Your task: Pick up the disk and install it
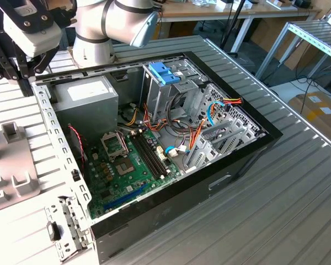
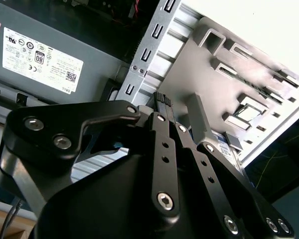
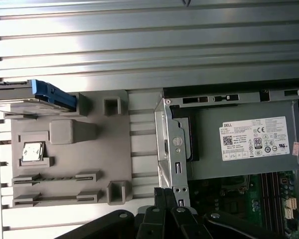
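Ribbed table (image 3: pixel 149 45); upright blue-framed disk (image 3: pixel 40 97) on tray (image 3: pixel 70 159).

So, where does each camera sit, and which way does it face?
Exterior view: off the arm, high beside the table, facing down at an angle into the open computer case; the arm and gripper show at the exterior view's left.
First wrist view: on the arm, facing down on the grey fixture plate, the disk at its edge, and the power supply; the gripper's black links show.
Second wrist view: on the arm, just behind the gripper, facing along it.
Shared: all three see the power supply and the grey fixture plate.
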`<state>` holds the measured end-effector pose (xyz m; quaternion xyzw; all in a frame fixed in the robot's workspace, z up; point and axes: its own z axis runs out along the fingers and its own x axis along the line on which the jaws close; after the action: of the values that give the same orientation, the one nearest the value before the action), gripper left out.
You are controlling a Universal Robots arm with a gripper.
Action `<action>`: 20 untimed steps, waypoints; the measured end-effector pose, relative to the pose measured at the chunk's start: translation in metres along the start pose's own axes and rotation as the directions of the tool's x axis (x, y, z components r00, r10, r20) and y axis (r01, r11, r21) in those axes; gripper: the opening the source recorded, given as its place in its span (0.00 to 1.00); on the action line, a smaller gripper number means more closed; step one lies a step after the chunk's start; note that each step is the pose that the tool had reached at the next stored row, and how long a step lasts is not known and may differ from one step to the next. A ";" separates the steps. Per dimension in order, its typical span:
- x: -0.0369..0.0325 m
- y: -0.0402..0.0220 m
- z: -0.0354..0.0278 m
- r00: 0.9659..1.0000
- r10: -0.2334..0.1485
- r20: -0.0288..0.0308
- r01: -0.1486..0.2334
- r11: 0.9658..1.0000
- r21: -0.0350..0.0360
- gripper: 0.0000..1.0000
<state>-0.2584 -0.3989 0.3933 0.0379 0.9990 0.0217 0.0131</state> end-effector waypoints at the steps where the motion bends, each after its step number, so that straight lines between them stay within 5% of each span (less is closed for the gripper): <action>1: 0.0013 -0.0001 0.0000 1.000 0.000 0.000 0.000 1.000 0.000 0.11; 20: 0.0185 -0.0014 -0.0006 1.000 0.000 0.000 0.000 1.000 0.000 0.11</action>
<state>-0.2770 -0.3989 0.3933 0.0379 0.9990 0.0217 0.0130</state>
